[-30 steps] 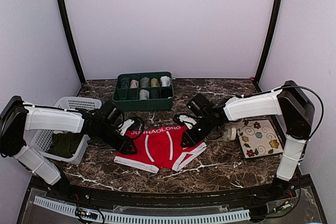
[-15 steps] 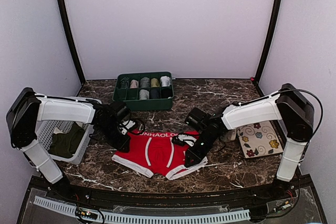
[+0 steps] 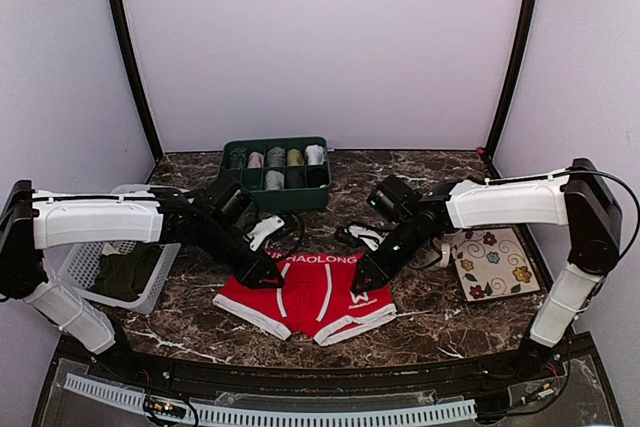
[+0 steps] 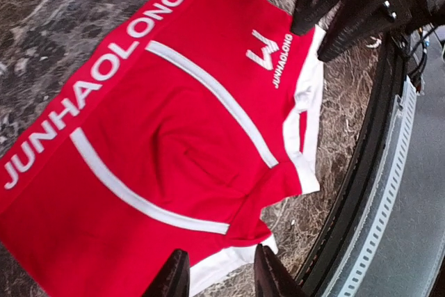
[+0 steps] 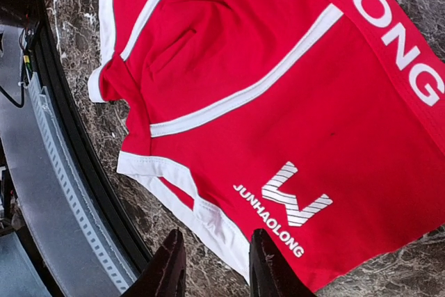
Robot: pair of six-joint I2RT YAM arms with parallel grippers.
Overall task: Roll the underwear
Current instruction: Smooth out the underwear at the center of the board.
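Note:
The bright red underwear (image 3: 305, 297) with white trim lies flat on the marble table, waistband to the far side and leg openings toward the near edge. My left gripper (image 3: 268, 275) hovers over its left side, open and empty. My right gripper (image 3: 362, 279) hovers over its right side, open and empty. In the left wrist view the underwear (image 4: 160, 137) fills the frame under my open left gripper (image 4: 221, 279), with the right gripper's fingers (image 4: 334, 12) at the top. In the right wrist view my right gripper (image 5: 214, 269) stands open above the logo corner of the underwear (image 5: 278, 102).
A green divided tray (image 3: 276, 197) with rolled garments stands at the back. A white basket (image 3: 85, 267) holding a dark olive garment (image 3: 122, 275) is at the left. A floral mat (image 3: 493, 262) lies at the right. The table's front rail (image 3: 300, 372) runs close to the leg openings.
The underwear has slid a little toward the near edge and lies flatter. Both grippers have risen and stand open above it.

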